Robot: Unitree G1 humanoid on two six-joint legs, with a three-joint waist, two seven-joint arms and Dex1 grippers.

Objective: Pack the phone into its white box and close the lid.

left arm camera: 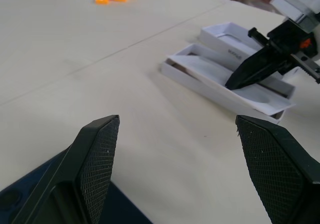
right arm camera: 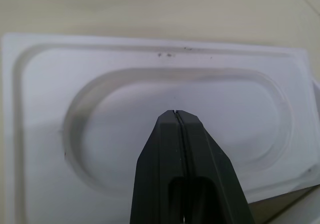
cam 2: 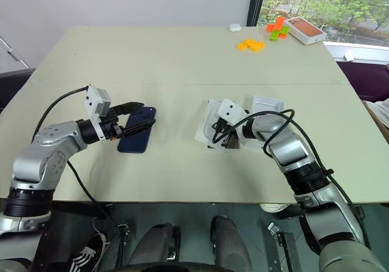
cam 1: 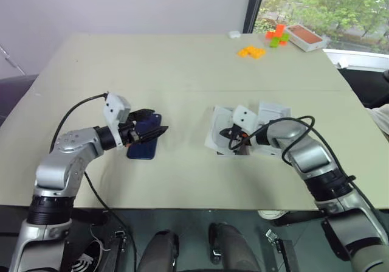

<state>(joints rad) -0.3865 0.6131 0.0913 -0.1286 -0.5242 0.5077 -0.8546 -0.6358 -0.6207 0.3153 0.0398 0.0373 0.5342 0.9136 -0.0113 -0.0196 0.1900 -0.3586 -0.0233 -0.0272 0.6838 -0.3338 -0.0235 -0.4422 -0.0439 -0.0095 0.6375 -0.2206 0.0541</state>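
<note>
The phone point(cam 1: 141, 148), dark navy, lies flat on the table at the left. My left gripper point(cam 1: 155, 126) stands open just above its far end, fingers point(left arm camera: 100, 159) spread wide and apart from it. The white box point(cam 1: 214, 139) sits at the middle right, with a small white insert point(right arm camera: 180, 93) with an oval recess lying tilted across it. My right gripper point(right arm camera: 175, 114) is shut with nothing between its fingers. Its tips rest on or just above that recess. The lid point(cam 1: 273, 112) lies open side up just to the right of the box.
At the far right corner stand an orange-topped box point(cam 1: 306, 36), orange and green blocks point(cam 1: 251, 52) and a small white object point(cam 1: 234, 34). A person's arm point(cam 1: 380, 118) shows at the table's right edge. Bare tabletop lies between phone and box.
</note>
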